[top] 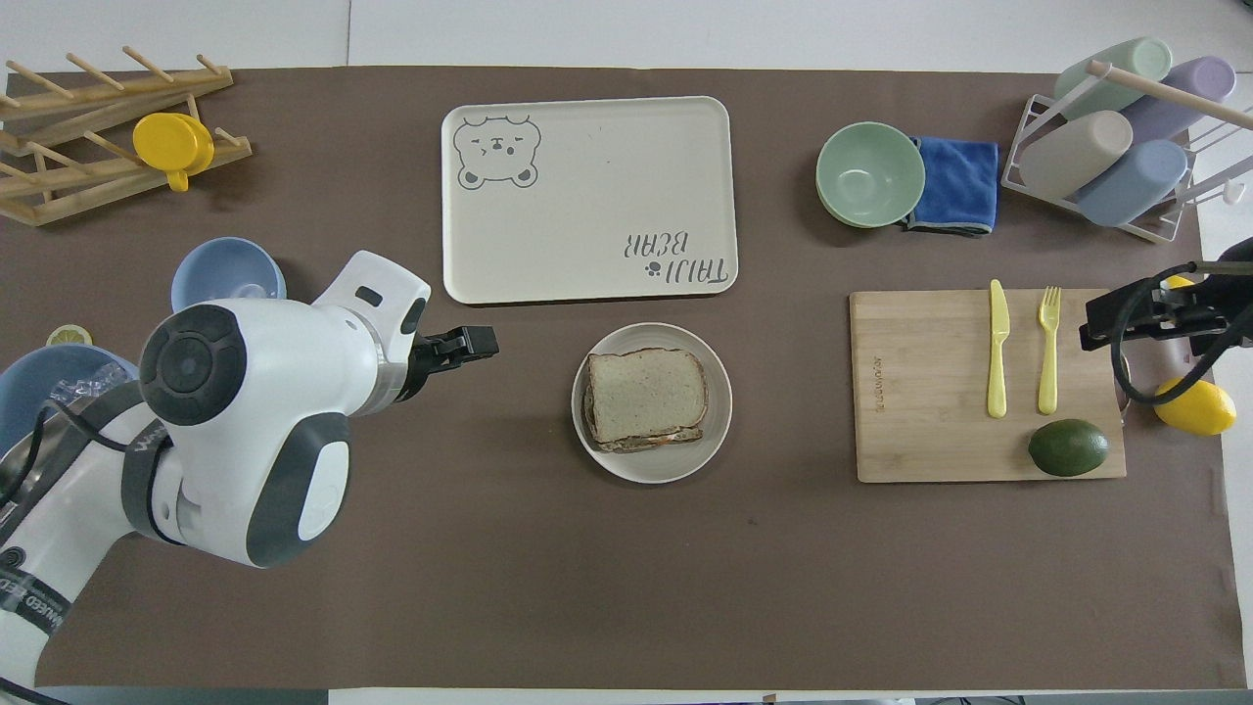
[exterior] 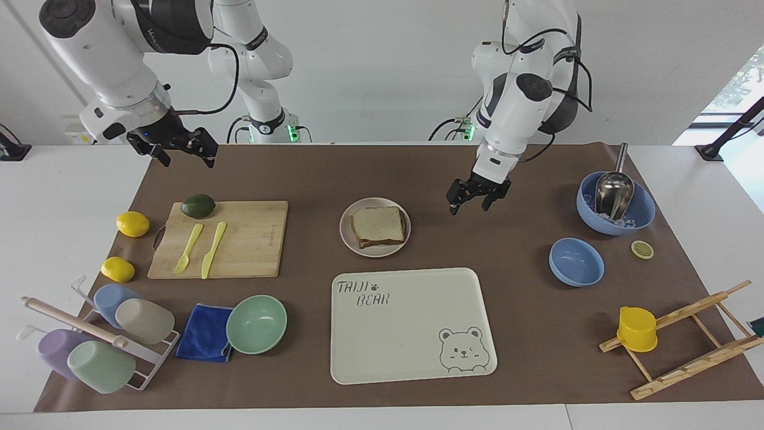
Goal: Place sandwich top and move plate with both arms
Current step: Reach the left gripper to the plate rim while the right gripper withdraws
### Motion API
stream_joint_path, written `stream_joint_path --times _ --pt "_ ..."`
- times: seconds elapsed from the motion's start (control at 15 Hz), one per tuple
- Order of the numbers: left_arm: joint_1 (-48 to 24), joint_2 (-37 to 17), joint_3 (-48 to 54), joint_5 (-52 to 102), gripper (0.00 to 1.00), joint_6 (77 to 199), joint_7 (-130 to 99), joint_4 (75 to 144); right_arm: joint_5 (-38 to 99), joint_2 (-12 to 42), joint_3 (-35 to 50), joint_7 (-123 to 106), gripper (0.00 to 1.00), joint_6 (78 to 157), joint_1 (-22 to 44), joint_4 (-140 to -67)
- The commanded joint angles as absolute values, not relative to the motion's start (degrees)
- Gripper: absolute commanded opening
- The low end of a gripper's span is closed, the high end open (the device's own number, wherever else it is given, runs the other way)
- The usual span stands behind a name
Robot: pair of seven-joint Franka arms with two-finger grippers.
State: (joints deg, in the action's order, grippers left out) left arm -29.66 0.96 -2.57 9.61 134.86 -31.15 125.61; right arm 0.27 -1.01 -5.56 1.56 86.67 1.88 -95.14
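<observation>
Sandwich top [exterior: 378,223] sat on the stack on the plate [exterior: 351,242], mid-desk, beside the tray's [exterior: 412,358] edge nearer the robots; the filling under it was mostly hidden. Left gripper [exterior: 476,199] hung jaws wide and empty over bare mat beside the plate. Right gripper [exterior: 182,151] hung wide and empty over the mat's edge near the cutting board [exterior: 250,245], cut off in overhead. Counted: two lemons, three bowls, five cups

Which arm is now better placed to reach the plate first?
Left. The left gripper hangs open beside the plate; the right gripper is open near the avocado.
</observation>
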Motion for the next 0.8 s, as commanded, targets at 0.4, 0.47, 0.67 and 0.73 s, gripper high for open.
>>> stream_joint_path --times 0.4,0.47,0.67,0.73 --pt "-36.73 -9.22 -2.99 10.46 1.00 147.83 -31.03 126.21 1.93 -1.05 -9.23 -2.11 1.00 88.06 1.85 -94.57" --pt "-36.91 -9.58 -2.90 10.98 1.00 147.92 -30.94 126.21 1.85 -1.14 -9.23 -2.20 1.00 88.07 1.50 -95.01" --pt "-38.67 -9.58 -2.90 12.83 0.95 147.92 -30.94 126.21 1.84 -1.49 -9.05 -2.02 1.00 87.54 1.23 -95.53" --pt "-38.93 -9.58 -2.90 12.83 0.93 147.92 -30.85 126.47 1.85 -1.58 -9.05 -2.11 1.00 87.45 1.14 -95.54"
